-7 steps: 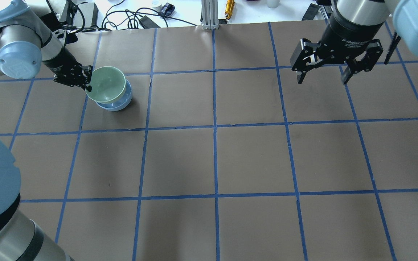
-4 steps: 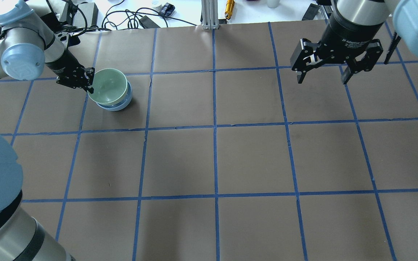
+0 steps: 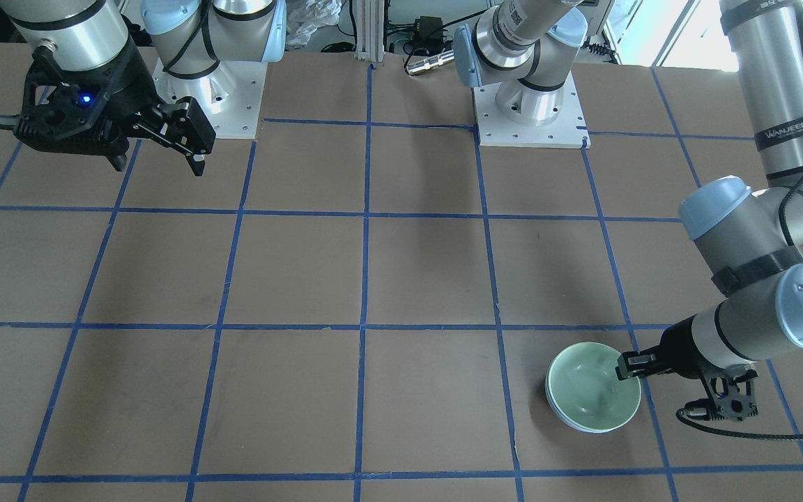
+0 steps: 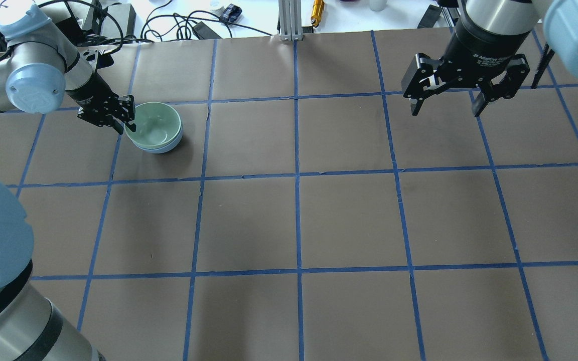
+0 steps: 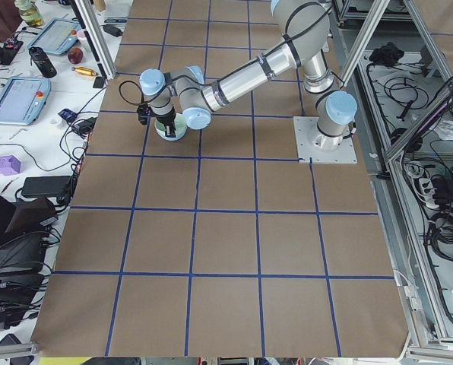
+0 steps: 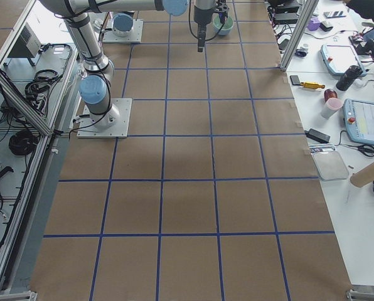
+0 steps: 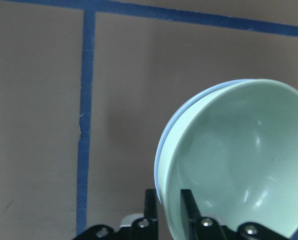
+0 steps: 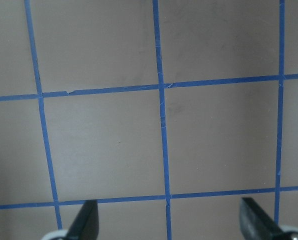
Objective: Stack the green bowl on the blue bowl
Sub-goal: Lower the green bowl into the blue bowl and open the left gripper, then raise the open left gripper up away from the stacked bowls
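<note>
The green bowl sits nested upright inside the blue bowl at the table's far left. Only a thin blue edge shows under it. In the front view the green bowl covers the blue bowl in the same way. My left gripper is opening at the green bowl's left rim. The left wrist view shows the rim of the green bowl between the fingers of the left gripper. My right gripper hangs open and empty above the far right of the table, also shown in the right wrist view.
The brown table carries a grid of blue tape. An aluminium post, a yellow tool and cables lie beyond its far edge. The arm bases stand at the robot's side.
The green bowl has come down from a tilted hold above the blue bowl and now rests level inside it. My left gripper came down with it. The right arm has not moved.
</note>
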`<state>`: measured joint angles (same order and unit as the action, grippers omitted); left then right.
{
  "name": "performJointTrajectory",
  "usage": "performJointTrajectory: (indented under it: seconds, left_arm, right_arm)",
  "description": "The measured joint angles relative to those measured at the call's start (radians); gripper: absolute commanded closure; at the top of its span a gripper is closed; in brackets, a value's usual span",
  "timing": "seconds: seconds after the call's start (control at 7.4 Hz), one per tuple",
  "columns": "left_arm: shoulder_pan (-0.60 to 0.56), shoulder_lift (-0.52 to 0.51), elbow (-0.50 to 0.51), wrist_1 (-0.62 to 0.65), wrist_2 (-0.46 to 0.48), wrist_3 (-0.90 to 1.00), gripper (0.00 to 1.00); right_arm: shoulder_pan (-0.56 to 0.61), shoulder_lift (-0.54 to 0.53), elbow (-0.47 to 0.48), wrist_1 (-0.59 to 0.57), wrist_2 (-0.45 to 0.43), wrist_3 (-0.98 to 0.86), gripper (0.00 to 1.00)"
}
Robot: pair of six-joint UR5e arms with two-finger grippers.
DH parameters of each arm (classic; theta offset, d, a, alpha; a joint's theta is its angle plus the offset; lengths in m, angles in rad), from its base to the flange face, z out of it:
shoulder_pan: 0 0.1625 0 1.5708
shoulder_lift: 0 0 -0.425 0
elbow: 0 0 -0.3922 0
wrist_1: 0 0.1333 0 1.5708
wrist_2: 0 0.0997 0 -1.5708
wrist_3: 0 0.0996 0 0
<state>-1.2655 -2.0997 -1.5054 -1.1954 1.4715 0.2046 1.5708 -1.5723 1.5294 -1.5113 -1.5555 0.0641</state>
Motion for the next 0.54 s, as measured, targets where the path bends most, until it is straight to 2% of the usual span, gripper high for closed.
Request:
performJointTrajectory:
  seconds: [0.41,0.54]
  left_arm:
    - [-0.004,0.017,0.006,-0.003,0.002,-0.003,0.42]
    - [-0.022,0.045,0.008,-0.013,0.008,-0.010,0.42]
  right_arm:
    - [0.000,0.000,0.000,0.000,0.000,0.000,0.00]
    - [0.000,0.000,0.000,0.000,0.000,0.000,0.00]
